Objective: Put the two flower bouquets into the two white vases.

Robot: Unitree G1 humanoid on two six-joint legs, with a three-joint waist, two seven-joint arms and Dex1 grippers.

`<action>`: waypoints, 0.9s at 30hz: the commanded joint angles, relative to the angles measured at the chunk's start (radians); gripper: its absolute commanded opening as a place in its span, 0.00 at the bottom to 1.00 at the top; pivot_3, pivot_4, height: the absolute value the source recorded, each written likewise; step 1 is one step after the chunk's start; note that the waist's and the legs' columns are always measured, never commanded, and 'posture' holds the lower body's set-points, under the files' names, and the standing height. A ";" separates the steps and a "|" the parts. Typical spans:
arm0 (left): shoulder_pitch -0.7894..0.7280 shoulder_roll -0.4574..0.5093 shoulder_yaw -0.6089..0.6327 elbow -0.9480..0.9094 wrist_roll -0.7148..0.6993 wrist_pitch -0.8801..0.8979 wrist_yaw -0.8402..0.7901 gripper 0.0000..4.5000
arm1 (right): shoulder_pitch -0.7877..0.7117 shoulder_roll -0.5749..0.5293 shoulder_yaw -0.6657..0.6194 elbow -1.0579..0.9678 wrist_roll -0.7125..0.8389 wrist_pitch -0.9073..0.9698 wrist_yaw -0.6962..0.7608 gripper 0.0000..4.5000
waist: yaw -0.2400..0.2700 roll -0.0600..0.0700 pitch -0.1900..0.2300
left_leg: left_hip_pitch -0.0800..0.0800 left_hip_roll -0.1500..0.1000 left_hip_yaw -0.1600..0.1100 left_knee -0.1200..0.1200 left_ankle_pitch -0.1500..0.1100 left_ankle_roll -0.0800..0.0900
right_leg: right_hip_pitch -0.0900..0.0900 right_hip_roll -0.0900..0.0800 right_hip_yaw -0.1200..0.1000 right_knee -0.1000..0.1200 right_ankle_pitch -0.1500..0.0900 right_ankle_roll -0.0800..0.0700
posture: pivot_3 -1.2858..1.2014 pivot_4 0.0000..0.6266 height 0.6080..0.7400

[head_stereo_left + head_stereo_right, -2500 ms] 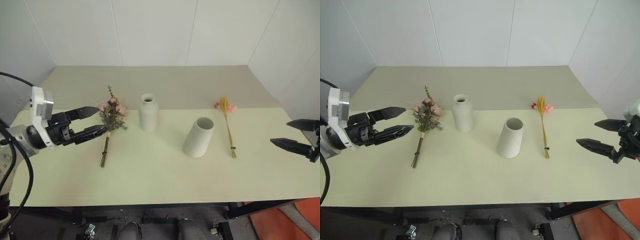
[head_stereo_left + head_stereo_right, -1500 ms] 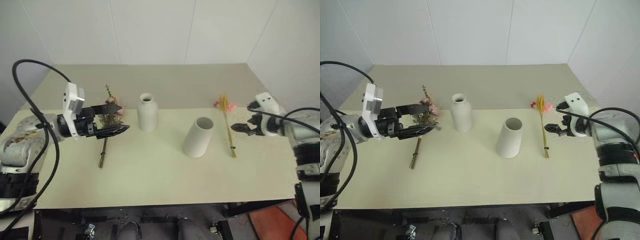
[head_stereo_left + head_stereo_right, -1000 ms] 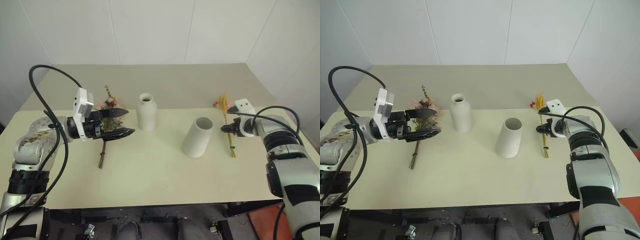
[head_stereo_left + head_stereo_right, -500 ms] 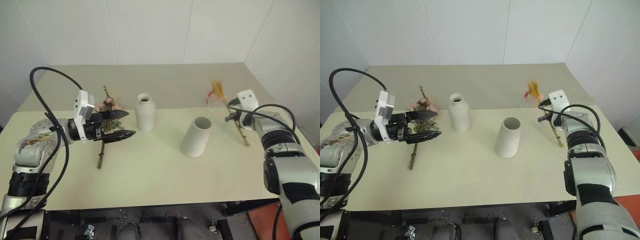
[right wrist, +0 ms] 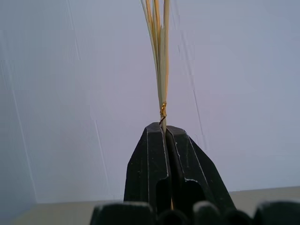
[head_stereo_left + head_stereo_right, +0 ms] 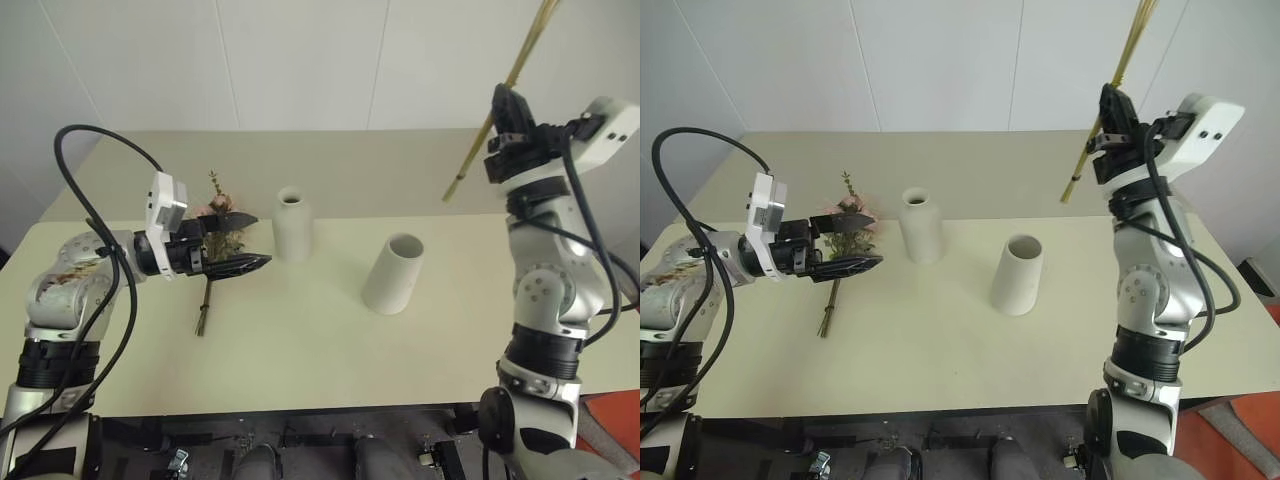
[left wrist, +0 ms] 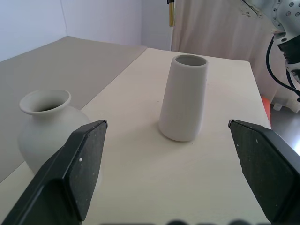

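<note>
Vases sit mid-table: I see the cylinder vase nearest, the bottle vase behind it. My left gripper hovers released well above the table, where the rose bouquet lies flat. My right gripper, raised high, is clenched on the yellow stalks, tilted in midair.

A pale yellow-green table stands against white panelled walls, with a beige curtain nearby.
</note>
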State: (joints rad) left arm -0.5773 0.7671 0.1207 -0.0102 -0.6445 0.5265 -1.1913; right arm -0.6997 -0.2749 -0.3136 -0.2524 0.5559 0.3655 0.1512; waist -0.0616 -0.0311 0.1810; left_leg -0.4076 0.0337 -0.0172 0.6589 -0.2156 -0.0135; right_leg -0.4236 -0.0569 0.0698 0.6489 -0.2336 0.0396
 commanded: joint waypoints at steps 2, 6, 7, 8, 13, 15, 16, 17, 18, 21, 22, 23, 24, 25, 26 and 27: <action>0.006 0.001 0.025 -0.030 -0.006 -0.008 0.010 1.00 | 0.059 0.013 0.049 -0.153 0.005 0.040 -0.040 0.01 | 0.004 0.000 0.000 | -0.001 0.000 0.000 0.000 0.000 0.000 | -0.001 0.000 0.000 0.000 0.000 0.000 | 0.52 0.24 1.00; 0.012 0.000 0.033 -0.033 -0.010 -0.007 0.020 1.00 | 0.106 0.020 0.058 -0.187 0.021 0.048 -0.044 0.01 | 0.011 0.000 0.000 | 0.000 0.000 0.000 0.000 0.000 0.000 | 0.000 0.000 0.000 -0.001 0.000 0.000 | 0.52 0.24 1.00; 0.013 0.001 0.033 -0.033 -0.010 -0.008 0.019 1.00 | 0.109 0.017 0.061 -0.189 0.018 0.047 -0.044 0.01 | 0.012 0.000 0.000 | 0.000 0.000 0.000 0.000 0.000 0.000 | 0.000 0.000 0.000 0.000 0.000 0.000 | 0.52 0.24 1.00; 0.014 0.002 0.033 -0.034 -0.011 -0.008 0.019 1.00 | 0.112 0.015 0.064 -0.191 0.014 0.046 -0.044 0.01 | 0.013 0.000 0.000 | 0.000 0.000 0.000 0.000 0.000 0.000 | 0.000 0.000 0.000 0.000 0.000 0.000 | 0.52 0.24 1.00; 0.011 0.004 0.031 -0.031 -0.011 -0.009 0.022 1.00 | 0.140 0.032 0.075 -0.209 0.031 0.043 -0.044 0.01 | 0.015 0.000 0.000 | 0.000 0.000 0.000 0.000 0.000 0.000 | 0.000 0.001 0.000 -0.001 0.000 0.000 | 0.52 0.24 1.00; 0.009 0.005 0.031 -0.029 -0.009 -0.010 0.021 1.00 | 0.159 0.037 0.087 -0.212 0.013 0.037 -0.046 0.01 | 0.016 0.000 0.000 | 0.000 0.000 0.000 0.000 0.000 0.000 | 0.000 0.001 0.000 -0.001 0.000 0.000 | 0.52 0.24 1.00; 0.008 0.007 0.032 -0.027 -0.010 -0.010 0.020 1.00 | 0.165 0.041 0.090 -0.216 0.010 0.033 -0.047 0.01 | 0.016 0.000 0.000 | 0.000 0.000 0.000 0.000 0.000 0.000 | 0.000 0.001 0.000 -0.001 0.000 0.000 | 0.52 0.24 1.00; 0.009 0.009 0.034 -0.028 -0.011 -0.010 0.018 1.00 | 0.169 0.042 0.094 -0.221 0.005 0.028 -0.048 0.01 | 0.016 0.000 0.000 | 0.000 0.000 0.000 0.000 0.000 0.000 | 0.000 0.001 0.000 -0.001 0.000 0.000 | 0.52 0.24 1.00; 0.009 0.011 0.035 -0.029 -0.011 -0.010 0.017 1.00 | 0.171 0.044 0.095 -0.225 0.006 0.025 -0.049 0.01 | 0.016 0.000 0.000 | 0.000 0.000 0.000 0.000 0.000 0.000 | 0.000 0.001 0.000 -0.001 0.000 0.000 | 0.52 0.24 1.00; 0.011 0.014 0.039 -0.034 -0.016 -0.006 0.017 1.00 | 0.181 0.053 0.098 -0.235 0.010 0.022 -0.052 0.01 | 0.016 0.000 0.000 | 0.000 0.000 0.000 0.000 0.000 0.000 | 0.000 0.001 0.000 -0.001 0.000 0.000 | 0.52 0.24 1.00; 0.012 0.014 0.041 -0.036 -0.018 -0.006 0.016 1.00 | 0.193 0.057 0.102 -0.237 0.005 0.014 -0.049 0.01 | 0.016 0.000 0.000 | 0.000 0.000 0.000 0.000 0.000 0.000 | 0.000 0.001 0.000 -0.001 0.000 0.000 | 0.52 0.24 1.00; 0.014 0.015 0.041 -0.037 -0.018 -0.006 0.014 1.00 | 0.210 0.061 0.108 -0.236 -0.004 0.002 -0.041 0.01 | 0.017 0.000 0.000 | 0.000 0.000 0.000 0.000 0.000 0.000 | 0.000 0.001 0.000 -0.001 0.000 0.000 | 0.52 0.24 1.00; 0.015 0.016 0.041 -0.037 -0.016 -0.008 0.013 1.00 | 0.228 0.065 0.115 -0.235 -0.014 -0.012 -0.032 0.01 | 0.017 0.000 0.000 | -0.001 0.000 0.000 0.000 0.000 0.000 | 0.000 0.001 0.000 -0.001 0.000 0.000 | 0.52 0.24 1.00; 0.014 0.015 0.041 -0.037 -0.015 -0.009 0.012 1.00 | 0.247 0.068 0.121 -0.232 -0.027 -0.029 -0.025 0.01 | 0.017 0.000 0.000 | -0.001 0.000 0.000 0.000 0.000 0.000 | 0.000 0.001 0.000 -0.001 0.000 0.000 | 0.52 0.24 1.00; 0.012 0.015 0.042 -0.036 -0.015 -0.008 0.012 1.00 | 0.259 0.071 0.125 -0.228 -0.037 -0.043 -0.021 0.01 | 0.017 0.000 0.000 | -0.001 0.000 0.000 0.000 0.000 0.000 | 0.000 0.001 0.000 -0.001 0.000 0.000 | 0.52 0.24 1.00; 0.010 0.015 0.042 -0.034 -0.015 -0.008 0.011 1.00 | 0.271 0.078 0.124 -0.226 -0.035 -0.056 -0.013 0.01 | 0.017 0.000 0.000 | 0.000 0.000 0.000 0.000 0.000 0.000 | 0.000 0.001 0.000 -0.001 0.000 0.000 | 0.52 0.24 1.00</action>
State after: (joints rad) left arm -0.5573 0.7694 0.1350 -0.0209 -0.6489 0.5269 -1.1720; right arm -0.4248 -0.2010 -0.1894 -0.4463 0.5298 0.3623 0.1248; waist -0.0449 -0.0311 0.1810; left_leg -0.4078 0.0339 -0.0173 0.6587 -0.2156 -0.0135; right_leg -0.4236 -0.0563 0.0696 0.6479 -0.2339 0.0394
